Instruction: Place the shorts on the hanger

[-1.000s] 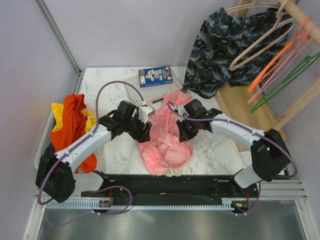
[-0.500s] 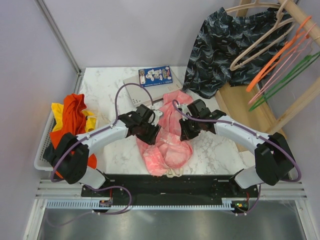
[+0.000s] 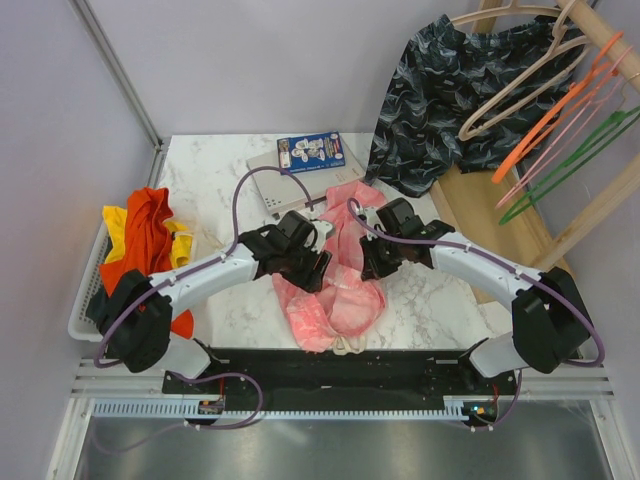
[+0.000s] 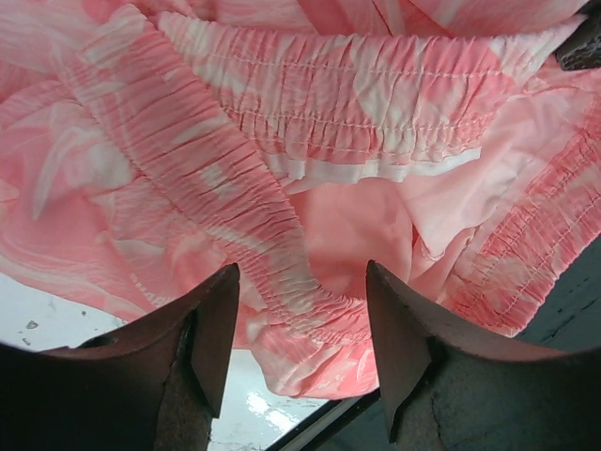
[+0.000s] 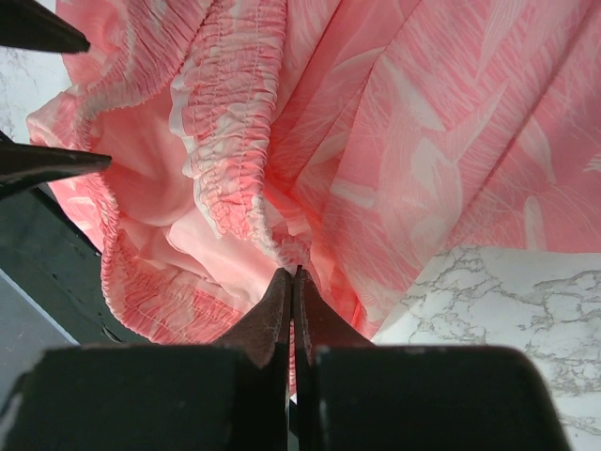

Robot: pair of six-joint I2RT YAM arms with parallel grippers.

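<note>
**Salmon shorts (image 3: 335, 295) pinched at bench (image 3: 215, 170) centre**

At 9 o'clock a white basket (image 3: 78, 325) holds an orange-red garment (image 3: 145, 235) and a yellow one (image 3: 115, 218), heaped over its rim. The shorts lie crumpled mid-bench, their lower end reaching the near edge at 6 o'clock. The right hand (image 5: 293, 280) is clamped on a fold by the waistband. The left hand (image 4: 300, 324) gapes, fingers astride the gathered elastic. Bare marble shows at 11 and 7 o'clock.

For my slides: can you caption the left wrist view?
Open left end effector straddles the elastic waistband of the shorts, table showing beneath.
</note>
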